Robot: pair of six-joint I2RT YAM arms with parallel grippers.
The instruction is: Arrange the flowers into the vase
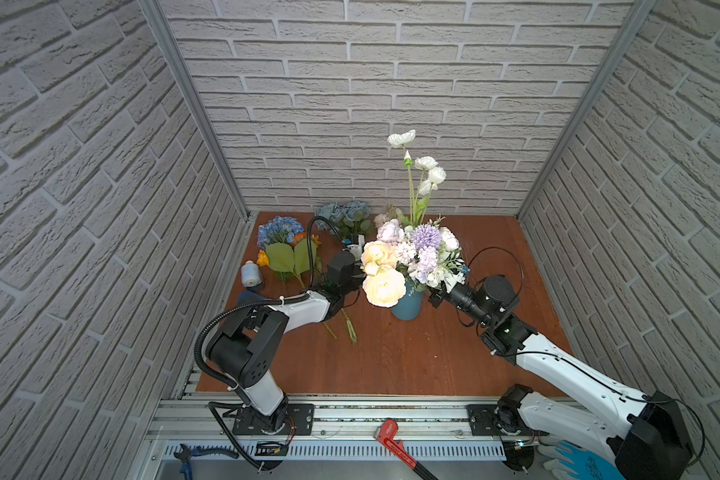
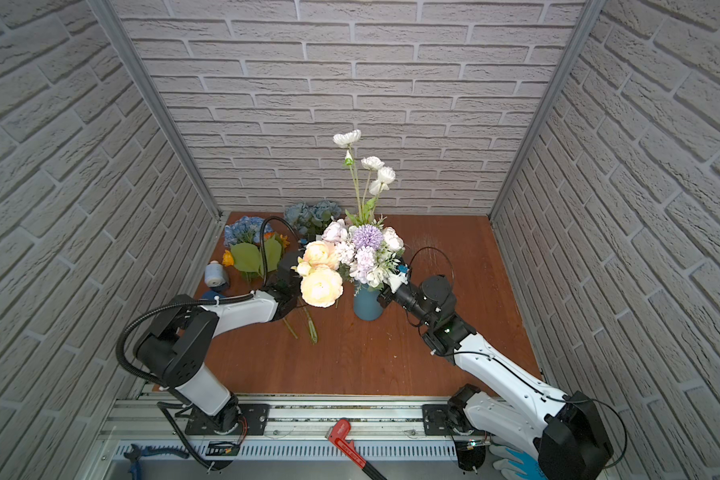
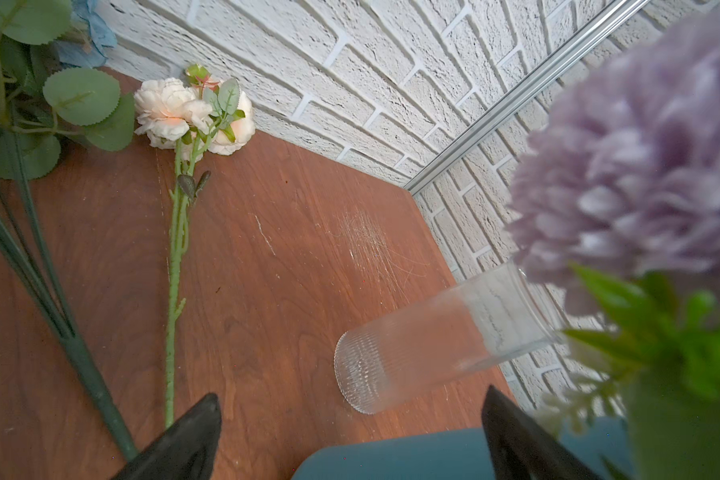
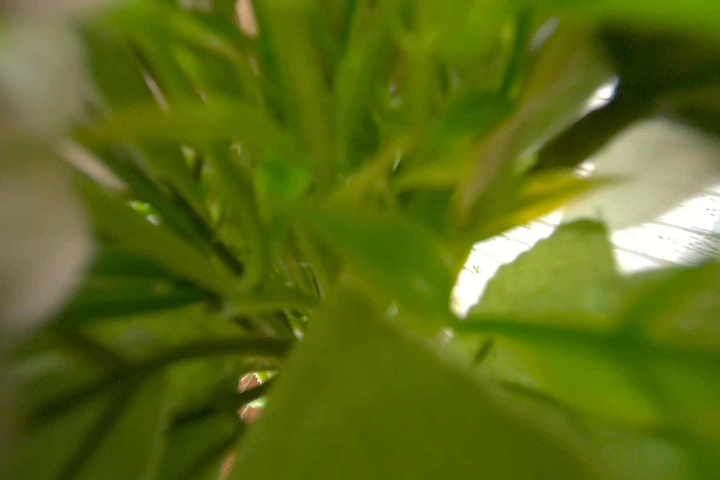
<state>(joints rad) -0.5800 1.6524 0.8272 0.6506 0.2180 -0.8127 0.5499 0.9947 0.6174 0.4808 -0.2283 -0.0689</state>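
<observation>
A blue vase (image 1: 407, 306) (image 2: 367, 306) stands mid-table holding a bouquet of flowers (image 1: 412, 257) (image 2: 358, 257): cream roses, lilac clusters and tall white buds (image 1: 427, 174). My right gripper (image 1: 436, 296) (image 2: 385, 296) is pushed into the foliage beside the vase's neck; blurred leaves (image 4: 350, 249) fill the right wrist view and hide its jaws. My left gripper (image 3: 352, 401) stands open left of the vase, whose blue body (image 3: 391, 457) lies between the fingers. Blue hydrangea (image 1: 279, 230), dusty-blue roses (image 1: 344, 212), an orange bloom (image 1: 262, 258) and a cream-peach rose stem (image 3: 184, 112) lie on the table.
A clear ribbed glass (image 3: 412, 353) stands behind the vase near the back right corner. A pale blue spool (image 1: 250, 274) sits at the table's left edge. Brick walls close three sides. A red wrench (image 1: 395, 440), pliers (image 1: 186, 457) and a glove (image 1: 574, 457) lie on the front rail.
</observation>
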